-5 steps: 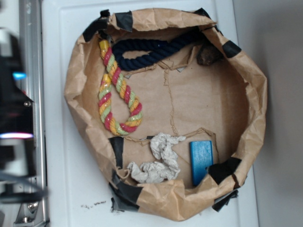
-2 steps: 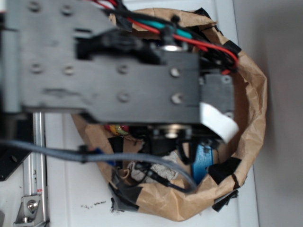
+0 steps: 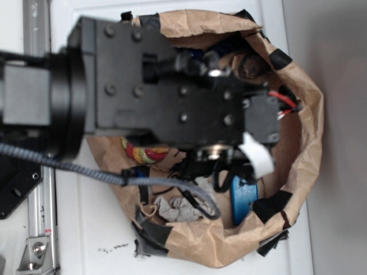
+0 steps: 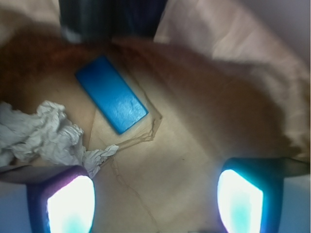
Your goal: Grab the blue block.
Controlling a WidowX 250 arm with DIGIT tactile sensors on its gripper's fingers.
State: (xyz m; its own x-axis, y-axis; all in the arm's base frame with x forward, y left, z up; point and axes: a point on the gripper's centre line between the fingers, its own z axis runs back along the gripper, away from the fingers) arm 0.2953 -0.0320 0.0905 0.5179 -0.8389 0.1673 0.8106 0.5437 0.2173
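Gripper (image 4: 155, 201) fingers spread wide, apparently empty; we see flat bright-blue rectangular block (image 4: 111, 93) at 11 o'clock.

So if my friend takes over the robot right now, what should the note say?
Gripper: open, empty, hovering inside the crumpled brown paper bag.
Small flat bright-blue rectangular block: lying flat on the bag floor, ahead of the fingers and off to one side, not between them. A crumpled grey-white paper wad sits just beside it.
Done: arm is over the bag.
Left: line up over the block, lower, close, lift.
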